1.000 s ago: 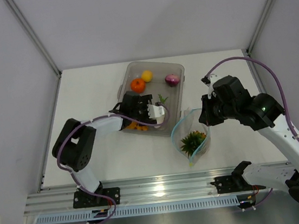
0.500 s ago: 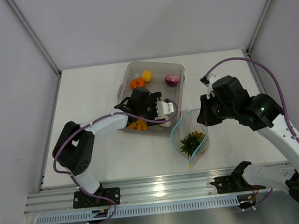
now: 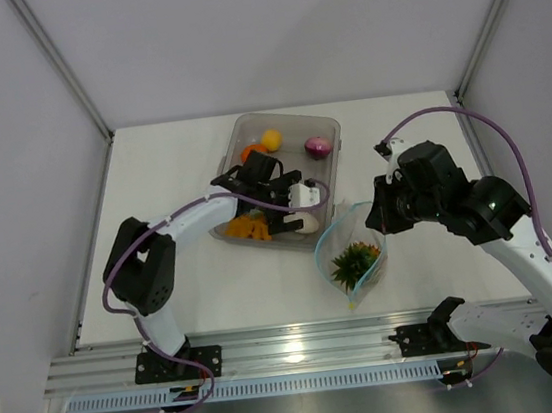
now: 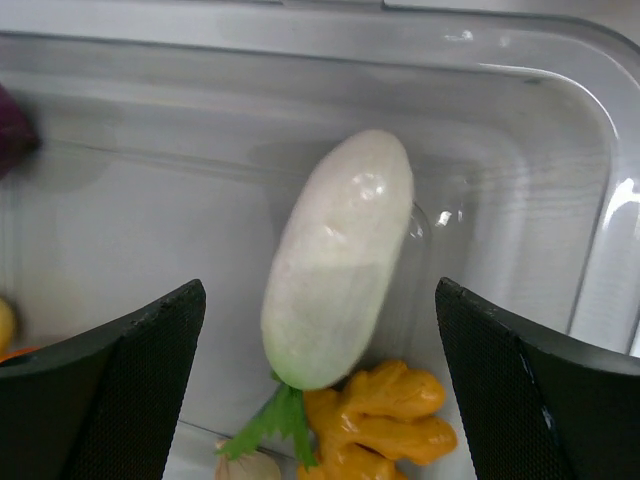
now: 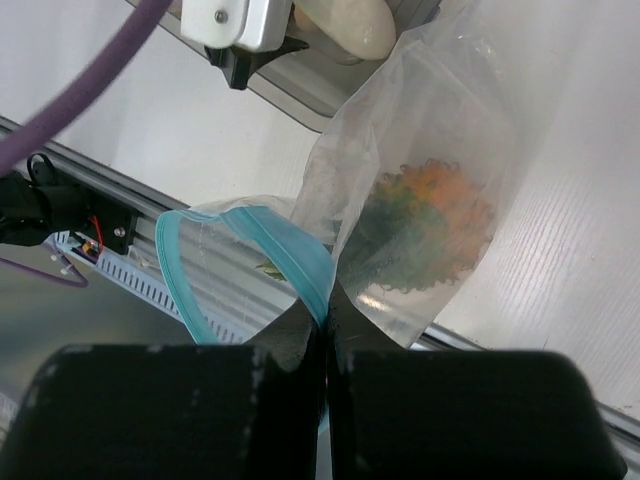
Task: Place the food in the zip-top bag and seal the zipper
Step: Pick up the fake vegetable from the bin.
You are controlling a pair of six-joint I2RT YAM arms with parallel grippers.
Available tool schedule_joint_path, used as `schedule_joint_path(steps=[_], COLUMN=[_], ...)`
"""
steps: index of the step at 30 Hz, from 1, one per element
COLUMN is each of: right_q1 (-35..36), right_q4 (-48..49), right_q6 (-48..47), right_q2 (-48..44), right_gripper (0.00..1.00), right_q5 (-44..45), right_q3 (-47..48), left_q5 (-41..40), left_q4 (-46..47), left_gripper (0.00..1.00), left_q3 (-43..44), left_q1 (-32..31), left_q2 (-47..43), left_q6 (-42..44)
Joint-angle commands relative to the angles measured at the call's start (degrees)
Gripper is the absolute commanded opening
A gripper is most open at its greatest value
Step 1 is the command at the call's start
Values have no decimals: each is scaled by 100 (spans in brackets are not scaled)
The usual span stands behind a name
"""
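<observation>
light: bright, even, from above | shadows: faint, soft on the bench [image 3: 161,170] | glare: white streaks on tray [image 4: 600,250] rim, spot on radish [image 4: 340,250], shine on front rail [image 3: 294,353] | focus: my left gripper [image 4: 322,350] fingers [image 4: 130,390] soft-edged, near-black

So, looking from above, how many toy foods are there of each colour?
Orange: 2, round fruit and ginger
Yellow: 1, lemon
Purple: 1, onion
White: 1, radish
Green: 1, leafy sprig
Green and orange: 1, in the bag
Total: 7
</observation>
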Motion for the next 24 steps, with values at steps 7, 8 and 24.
schedule_joint_path(steps=[7, 8, 24], right_q1=[-17, -17, -16], right_q4=[167, 158, 272], right_q6=[66, 66, 109], right_q2=[-142, -142, -133], right_gripper=[0, 0, 0], right_q5=[-84, -93, -146], right_q3=[30, 21, -23], left_q5=[341, 149, -397], left_q4=[-1512, -1450, -1450], left_gripper=[96, 96, 91], left_q3=[872, 802, 994], left_q1=[342, 342, 228], left_q2=[512, 512, 1039], left_q6=[21, -14, -189])
